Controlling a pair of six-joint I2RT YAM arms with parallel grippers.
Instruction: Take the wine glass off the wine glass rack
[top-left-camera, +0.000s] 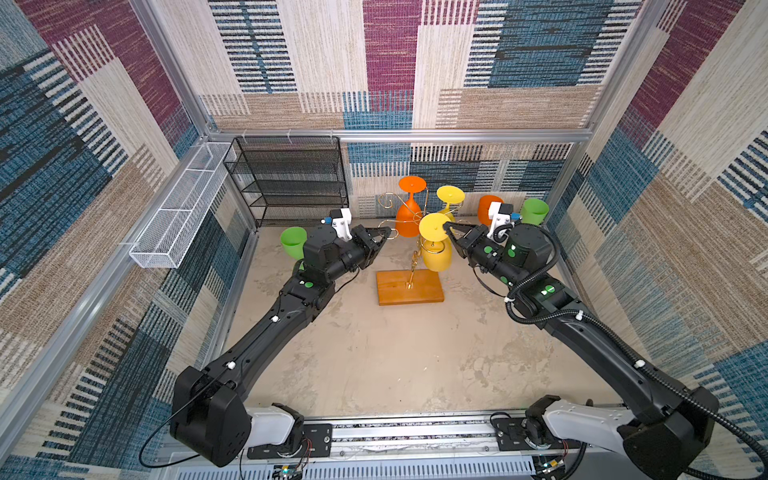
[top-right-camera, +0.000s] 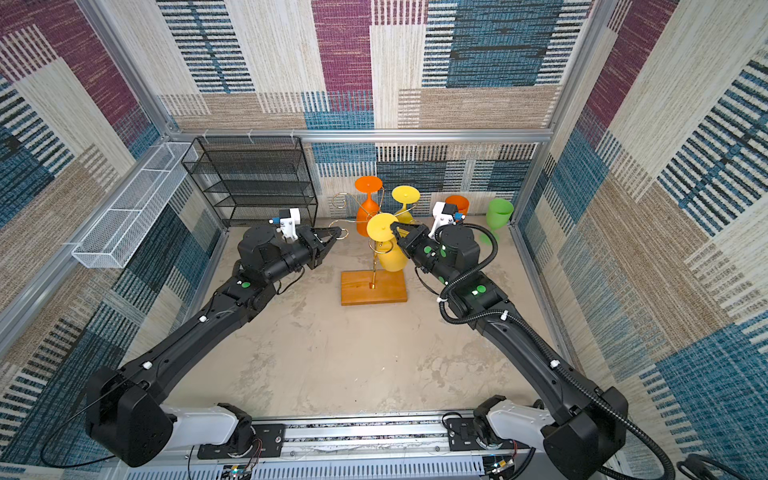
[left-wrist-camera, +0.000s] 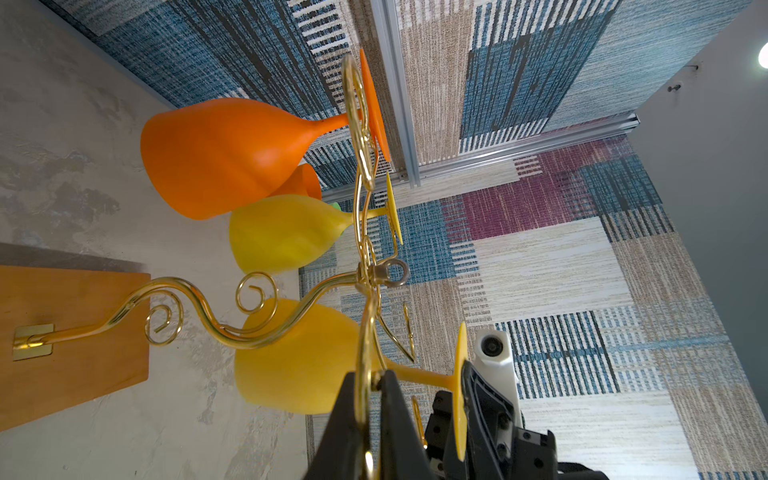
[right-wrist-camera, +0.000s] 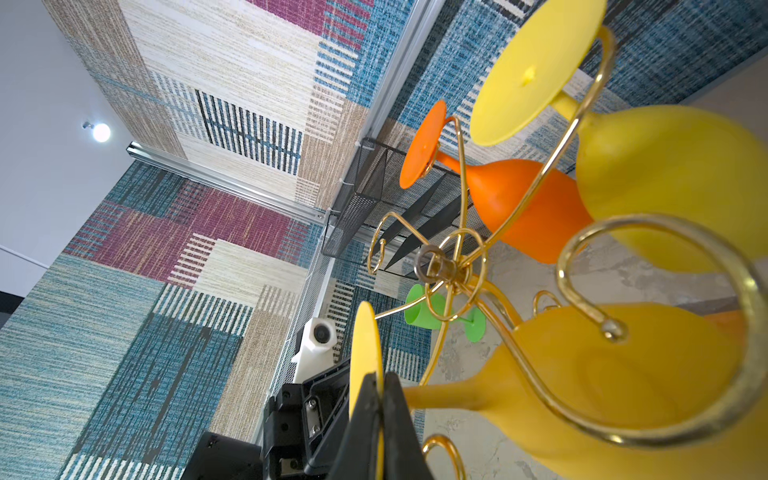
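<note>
The jaws of the left gripper are seen drawn narrow onto a gold scroll arm of the wine glass rack, the wire being pinched between the two black fingers. The jaws of the right gripper are likewise brought together, and the thin edge of the round foot of a yellow wine glass is clamped between them. That wine glass is hung upside down on the near side of the rack, its stem carried in a curled arm, foot uppermost and bowl below, above the wooden base. In both top views the rack's top is approached by the two grippers from opposite sides.

Two more glasses are hung bowl-down farther back on the rack: an orange glass and a second yellow glass. The rack is stood on its rectangular base near the middle of the grey table. Behind the right arm, a further orange glass and a green glass are set by the back wall; a second green glass is partly hidden behind the left arm. A black mesh shelf unit is placed in the back left corner, and a white wire mesh tray is fixed along the left wall.
</note>
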